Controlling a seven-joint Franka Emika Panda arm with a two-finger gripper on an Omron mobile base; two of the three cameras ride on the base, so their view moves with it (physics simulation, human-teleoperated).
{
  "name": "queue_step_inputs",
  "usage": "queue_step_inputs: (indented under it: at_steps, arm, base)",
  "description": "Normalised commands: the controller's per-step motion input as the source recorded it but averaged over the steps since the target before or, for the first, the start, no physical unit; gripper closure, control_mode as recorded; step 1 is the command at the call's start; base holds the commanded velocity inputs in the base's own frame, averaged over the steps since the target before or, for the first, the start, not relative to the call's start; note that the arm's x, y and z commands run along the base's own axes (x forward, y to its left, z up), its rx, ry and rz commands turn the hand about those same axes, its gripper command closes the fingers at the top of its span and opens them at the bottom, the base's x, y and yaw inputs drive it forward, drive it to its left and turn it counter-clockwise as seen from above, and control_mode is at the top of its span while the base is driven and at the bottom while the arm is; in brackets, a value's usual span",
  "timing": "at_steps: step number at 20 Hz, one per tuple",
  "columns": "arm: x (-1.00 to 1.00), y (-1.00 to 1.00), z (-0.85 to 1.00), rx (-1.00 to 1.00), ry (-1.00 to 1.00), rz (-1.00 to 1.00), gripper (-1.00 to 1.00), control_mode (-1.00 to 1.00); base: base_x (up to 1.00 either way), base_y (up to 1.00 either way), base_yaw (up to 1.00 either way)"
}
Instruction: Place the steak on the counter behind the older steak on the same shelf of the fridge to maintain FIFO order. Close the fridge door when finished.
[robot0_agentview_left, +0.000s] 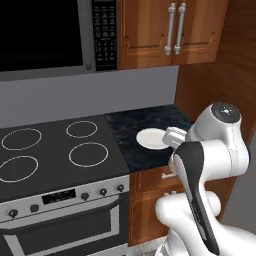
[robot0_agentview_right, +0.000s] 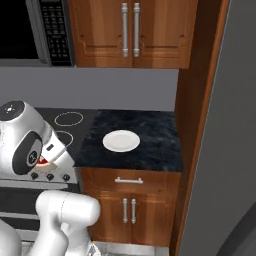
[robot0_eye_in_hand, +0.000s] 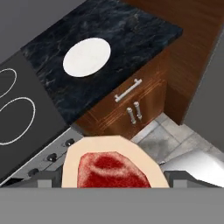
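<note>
- Four white burner rings mark the dark stovetop (robot0_agentview_left: 55, 150) at the left of the left base view, with a black microwave (robot0_agentview_left: 47, 32) above it.
- Right of the stove lies the black counter (robot0_agentview_right: 155, 137), and on it a round white plate (robot0_agentview_right: 121, 141) with nothing on it.
- Brown cabinets (robot0_agentview_right: 130, 32) hang above the counter; more sit beneath, with silver handles.
- At the far right of the right base view stands the grey fridge (robot0_agentview_right: 225, 150).
- The steak (robot0_eye_in_hand: 113, 169) is off the counter, in the gripper (robot0_eye_in_hand: 113, 177): the hand view shows it close up between the two dark fingertips (robot0_eye_in_hand: 46, 180), red with a beige rim, above the oven knobs and floor.
- The right base view shows a red glimpse of it at the hand, just left of the counter's edge.
</note>
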Motion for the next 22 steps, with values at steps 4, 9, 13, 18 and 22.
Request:
queue_step_inputs:
  at_steps: [4,9,13,18,22]
  arm:
    - [0.00,0.00,0.00,0.00,0.00,0.00,1.00,1.00]
    - [0.00,0.00,0.00,0.00,0.00,0.00,1.00,1.00]
    - [0.00,0.00,0.00,0.00,0.00,0.00,1.00,1.00]
    - [0.00,0.00,0.00,0.00,0.00,0.00,1.00,1.00]
    - [0.00,0.00,0.00,0.00,0.00,0.00,1.00,1.00]
  base:
    - [-0.33,0.80,-0.34]
    - [-0.47,0.64,-0.60]
    - [-0.64,0.23,-0.80]
    - [-0.69,0.04,-0.85]
    - [-0.58,0.00,-0.85]
